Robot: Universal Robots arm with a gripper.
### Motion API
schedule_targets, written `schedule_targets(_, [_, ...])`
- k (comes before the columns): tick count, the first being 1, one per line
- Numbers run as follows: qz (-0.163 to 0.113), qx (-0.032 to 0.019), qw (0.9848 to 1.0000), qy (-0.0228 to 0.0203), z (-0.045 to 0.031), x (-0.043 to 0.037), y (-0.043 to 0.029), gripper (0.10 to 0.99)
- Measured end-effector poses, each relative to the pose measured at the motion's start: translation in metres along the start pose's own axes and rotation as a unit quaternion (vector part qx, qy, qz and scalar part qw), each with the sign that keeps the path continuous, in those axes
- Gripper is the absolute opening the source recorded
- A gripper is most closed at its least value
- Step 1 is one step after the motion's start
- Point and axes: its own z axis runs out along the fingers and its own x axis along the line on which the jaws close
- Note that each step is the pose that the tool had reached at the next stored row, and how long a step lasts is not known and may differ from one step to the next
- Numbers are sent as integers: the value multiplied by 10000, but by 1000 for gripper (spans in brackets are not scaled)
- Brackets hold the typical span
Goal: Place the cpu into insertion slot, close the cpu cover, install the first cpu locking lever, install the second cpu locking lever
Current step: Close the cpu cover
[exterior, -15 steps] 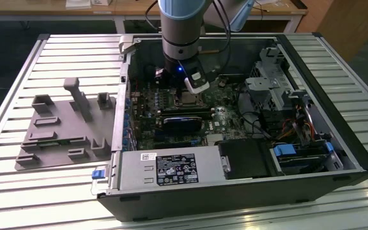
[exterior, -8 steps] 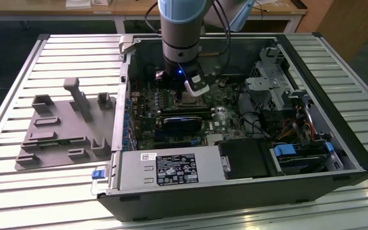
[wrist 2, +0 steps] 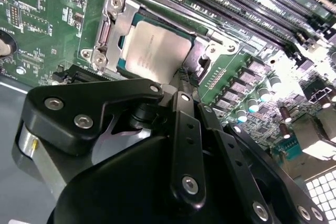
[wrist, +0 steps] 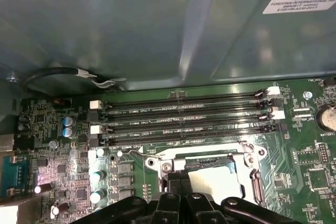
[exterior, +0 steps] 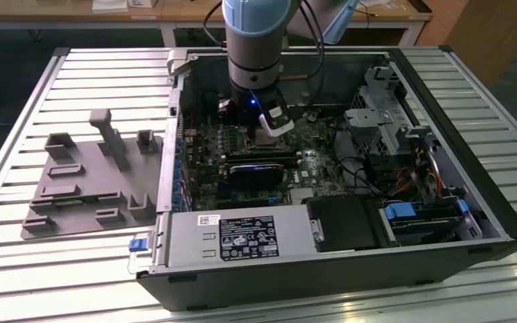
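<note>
One end effector (wrist: 181,178): black fingers pressed together, and the tips hang just over the socket's edge in both wrist views.
Small square silvery-grey cpu (wrist 2: 155,51): seated flat in the square, metal-rimmed insertion slot (wrist 2: 122,65).
Thin silvery metal cpu cover (wrist 2: 113,17): down around the chip, which shows through its window.
Green motherboard (wrist 2: 42,30): inside the open black computer case (exterior: 474,168) on the slatted table (exterior: 79,74).

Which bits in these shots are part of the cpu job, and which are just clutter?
Job: cpu, cpu cover, locking lever, gripper over them.
Just there: memory slots, grey fixture beside the case, power supply, drive cage.
</note>
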Motion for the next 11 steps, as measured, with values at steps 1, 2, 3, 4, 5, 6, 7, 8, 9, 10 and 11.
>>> schedule_targets(1, [0,-3,10000,0,1,0,-4,102])
schedule_targets(2, [0,-4,10000,1,2,-1,-9,102])
schedule_targets(3, [0,-6,10000,1,5,-1,-14,102])
schedule_targets(4, [0,-7,10000,1,10,-2,-18,102])
schedule_targets(5, [1,-9,10000,1,13,-2,-22,102])
schedule_targets(6, [1,-14,10000,3,14,-1,-25,102])
schedule_targets(7, [1,-25,10000,4,14,-2,-26,102])
schedule_targets(8, [2,-42,10000,5,15,-2,-26,102])
schedule_targets(9, [2,-51,10000,6,16,-2,-27,102])
schedule_targets(10, [2,-56,10000,6,17,-2,-27,102])
schedule_targets(11, [3,-58,10000,6,18,-2,-27,102])
